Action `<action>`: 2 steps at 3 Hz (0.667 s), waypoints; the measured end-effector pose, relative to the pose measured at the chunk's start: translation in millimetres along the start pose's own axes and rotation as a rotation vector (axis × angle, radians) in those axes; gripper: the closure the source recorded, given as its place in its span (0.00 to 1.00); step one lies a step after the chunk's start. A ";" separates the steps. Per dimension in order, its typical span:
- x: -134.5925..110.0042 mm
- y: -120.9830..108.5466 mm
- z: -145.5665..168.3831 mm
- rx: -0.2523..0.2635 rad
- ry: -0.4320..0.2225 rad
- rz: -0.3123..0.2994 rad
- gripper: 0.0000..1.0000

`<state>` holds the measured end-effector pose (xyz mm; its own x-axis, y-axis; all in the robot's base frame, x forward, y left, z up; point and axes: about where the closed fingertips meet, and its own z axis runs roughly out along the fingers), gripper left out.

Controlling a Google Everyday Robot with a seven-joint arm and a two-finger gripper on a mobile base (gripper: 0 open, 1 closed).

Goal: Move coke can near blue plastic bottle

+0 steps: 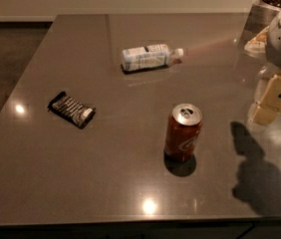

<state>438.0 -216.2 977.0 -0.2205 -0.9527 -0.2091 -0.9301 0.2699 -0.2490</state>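
The coke can (183, 132) stands upright in the lower centre of the frame, silver top and pull tab facing up, nothing touching it; standing like this, its round side is free for a grasp. Well apart from it, in the upper centre, the blue plastic bottle (148, 57) lies on its side with its white cap pointing right, the mark the can must end up beside. A flat black snack packet (71, 109) lies at middle left, out of the path between them. The gripper (272, 101) hangs at the right edge, apparently above the tabletop (105, 178) and clear of the can. It is spread wide open. The approach seems not yet made.
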 end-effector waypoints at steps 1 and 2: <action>-0.2 0.0 -0.3 0.001 -0.001 0.000 0.00; -8.4 13.0 12.4 -0.033 -0.063 -0.013 0.00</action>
<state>431.4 -203.0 963.8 -0.1900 -0.9453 -0.2652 -0.9423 0.2514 -0.2210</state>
